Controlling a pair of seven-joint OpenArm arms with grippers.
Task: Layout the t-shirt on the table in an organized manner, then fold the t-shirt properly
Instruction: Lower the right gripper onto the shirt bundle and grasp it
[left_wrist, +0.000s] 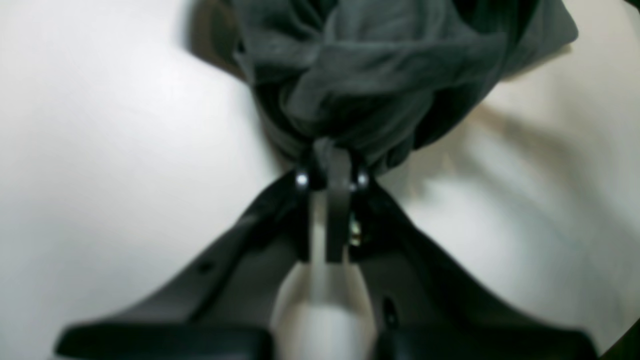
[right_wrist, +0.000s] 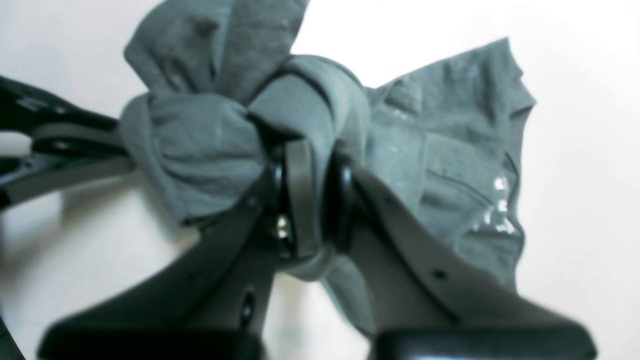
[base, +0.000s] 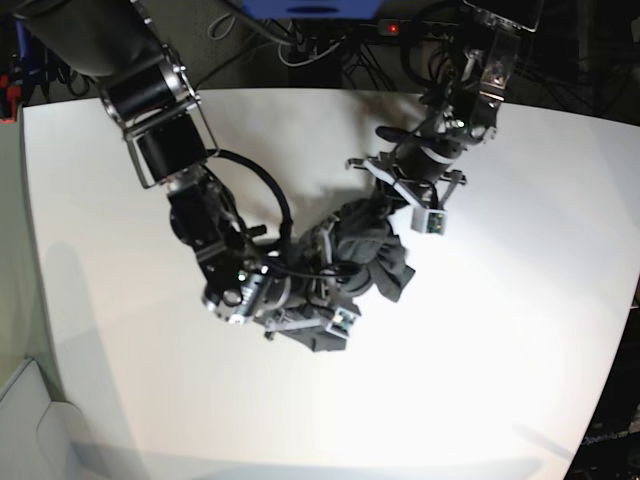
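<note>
The black left gripper (left_wrist: 332, 172) has its jaws pressed together on a gathered bunch of the dark charcoal-grey soft cotton t-shirt (left_wrist: 370, 75). The black right gripper (right_wrist: 307, 170) also has its jaws closed on the cloth — a fold of it passes between them and wraps over the tips. The t-shirt (base: 368, 250) is a crumpled heap, held between both grippers near the middle of the large smooth white table (base: 480, 380). In the base view the two arms reach in from opposite sides and meet at the heap — both bent downward.
</note>
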